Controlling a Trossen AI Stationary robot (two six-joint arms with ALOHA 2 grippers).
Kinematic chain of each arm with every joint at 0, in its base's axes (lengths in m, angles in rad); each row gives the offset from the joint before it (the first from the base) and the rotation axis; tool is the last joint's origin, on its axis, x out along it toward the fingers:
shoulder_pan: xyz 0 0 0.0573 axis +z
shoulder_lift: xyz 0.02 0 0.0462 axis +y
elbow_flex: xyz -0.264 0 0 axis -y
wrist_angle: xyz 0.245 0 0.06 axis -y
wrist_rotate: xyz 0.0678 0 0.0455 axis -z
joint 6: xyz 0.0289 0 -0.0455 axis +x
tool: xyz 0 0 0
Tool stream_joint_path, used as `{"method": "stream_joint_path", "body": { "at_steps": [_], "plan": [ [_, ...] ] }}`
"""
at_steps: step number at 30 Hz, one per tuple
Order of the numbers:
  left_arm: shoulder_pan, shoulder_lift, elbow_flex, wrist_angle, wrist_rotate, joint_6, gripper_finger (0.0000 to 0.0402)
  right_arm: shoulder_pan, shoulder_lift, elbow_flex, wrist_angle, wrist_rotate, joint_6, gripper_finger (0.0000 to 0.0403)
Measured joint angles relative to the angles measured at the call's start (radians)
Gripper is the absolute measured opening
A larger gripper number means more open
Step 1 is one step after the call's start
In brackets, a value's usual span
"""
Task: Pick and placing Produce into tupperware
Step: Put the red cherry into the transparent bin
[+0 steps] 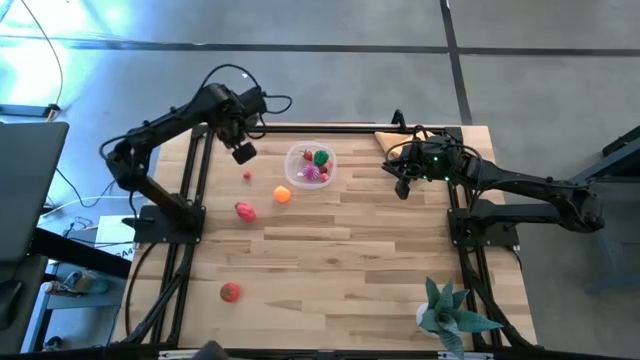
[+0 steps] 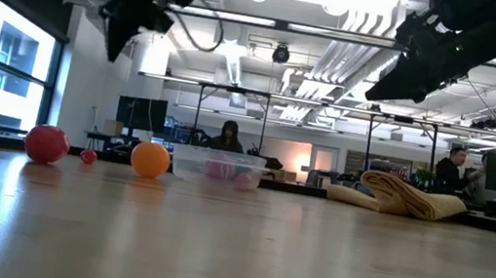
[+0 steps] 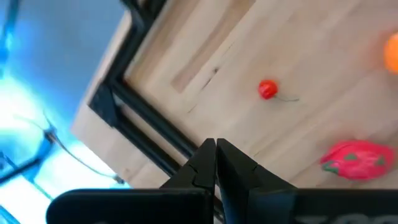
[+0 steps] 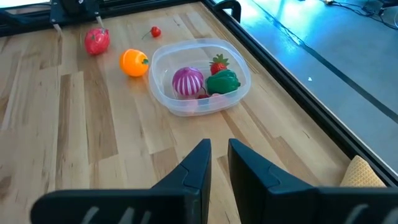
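several produce pieces (image 4: 199, 81) sit inside the clear tupperware (image 4: 239, 93).

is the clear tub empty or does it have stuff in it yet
Not empty. The clear tub holds a green piece, a magenta one and some small red ones.

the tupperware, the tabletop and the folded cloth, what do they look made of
The tupperware: apparently clear, glossy plastic, since the produce inside shows through its walls. The tabletop: wood, probably butcher-block, with long pale glued strips, visible grain and a soft satin sheen. The folded cloth: tan woven fabric with a matte look, lying in soft rounded folds; the fibre cannot be told.
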Motion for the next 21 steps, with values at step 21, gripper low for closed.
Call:
{"method": "stream_joint_path", "body": {
  "at_steps": [21],
  "plan": [
    [0.195,-0.160,-0.568,0.599,0.348,0.028,0.0005,0.000,0.000,0.000,0.000,0.000,0.001,0.0044]
  ]
}}
